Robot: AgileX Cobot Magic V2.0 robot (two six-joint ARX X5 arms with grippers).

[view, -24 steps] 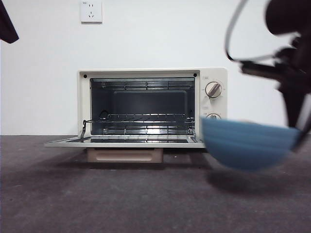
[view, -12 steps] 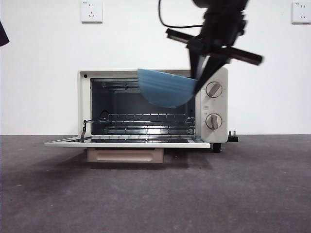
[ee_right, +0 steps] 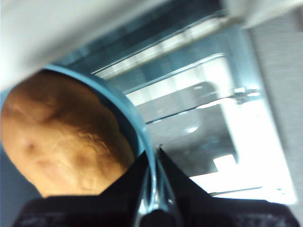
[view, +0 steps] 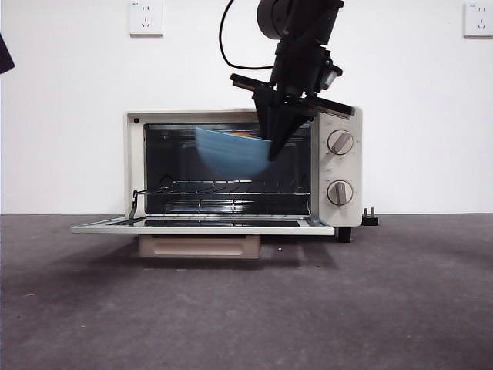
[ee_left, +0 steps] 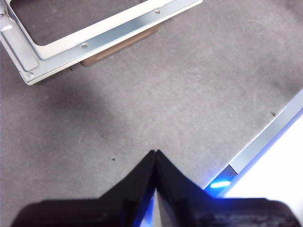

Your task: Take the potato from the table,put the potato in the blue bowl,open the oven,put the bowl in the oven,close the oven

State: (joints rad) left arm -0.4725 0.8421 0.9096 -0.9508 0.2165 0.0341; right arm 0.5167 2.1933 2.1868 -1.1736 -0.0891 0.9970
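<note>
against the white wall the oven (view: 243,169) sits on the table (view: 246,308) with its door dropped flat, so the right gripper (view: 279,142), clamped on the blue bowl's (view: 231,153) rim, can carry the potato (ee_right: 61,137) inside, while the left gripper (ee_left: 155,153) waits pinched together, empty.
</note>
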